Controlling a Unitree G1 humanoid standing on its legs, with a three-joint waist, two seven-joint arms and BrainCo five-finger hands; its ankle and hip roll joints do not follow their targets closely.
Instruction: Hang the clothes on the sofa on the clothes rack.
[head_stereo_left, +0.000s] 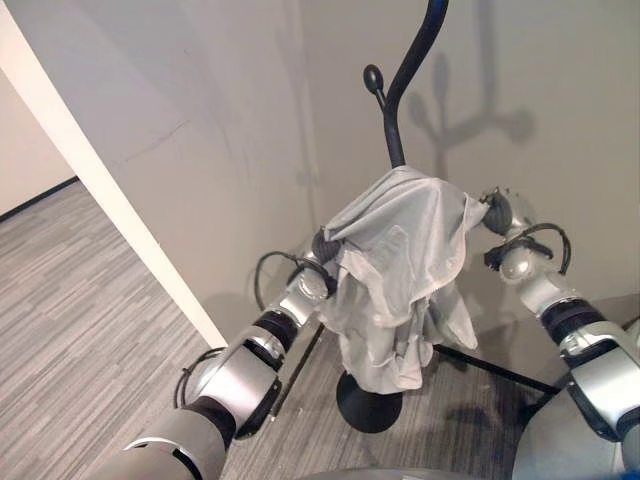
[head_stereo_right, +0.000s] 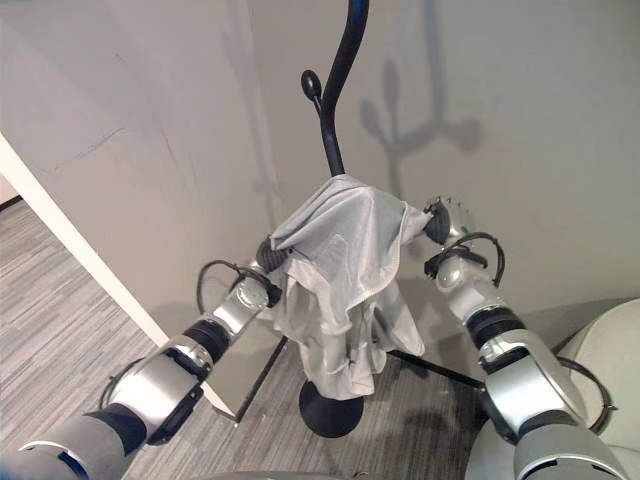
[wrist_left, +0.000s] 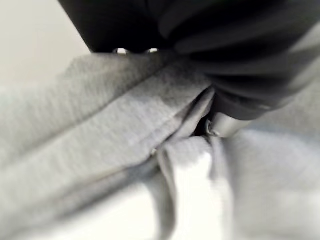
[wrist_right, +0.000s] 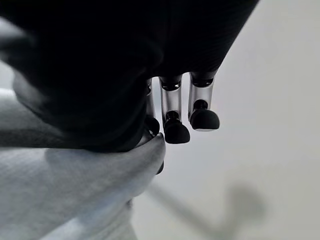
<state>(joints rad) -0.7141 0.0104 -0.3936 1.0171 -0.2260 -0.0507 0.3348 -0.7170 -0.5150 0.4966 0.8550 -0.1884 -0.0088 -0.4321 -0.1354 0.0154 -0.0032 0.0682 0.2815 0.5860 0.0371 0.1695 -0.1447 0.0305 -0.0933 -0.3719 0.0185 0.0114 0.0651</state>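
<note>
A light grey garment (head_stereo_left: 400, 250) is draped over the black clothes rack (head_stereo_left: 398, 110), hanging in folds down towards the rack's round base (head_stereo_left: 368, 400). My left hand (head_stereo_left: 325, 243) is pressed into the garment's left side, and the cloth (wrist_left: 100, 150) lies right against its dark cover. My right hand (head_stereo_left: 497, 211) is at the garment's upper right edge. There the cloth's edge (wrist_right: 75, 190) is pinched by the thumb side, while the other curled fingers (wrist_right: 202, 117) hang free of it. A knobbed hook (head_stereo_left: 373, 78) above the garment is bare.
The rack stands in a corner of plain beige walls. A white wall edge (head_stereo_left: 100, 190) runs diagonally on the left, with grey striped carpet (head_stereo_left: 70, 300) beyond it. A thin dark bar (head_stereo_left: 490, 365) lies low to the right of the base. A pale rounded surface (head_stereo_right: 610, 360) sits at lower right.
</note>
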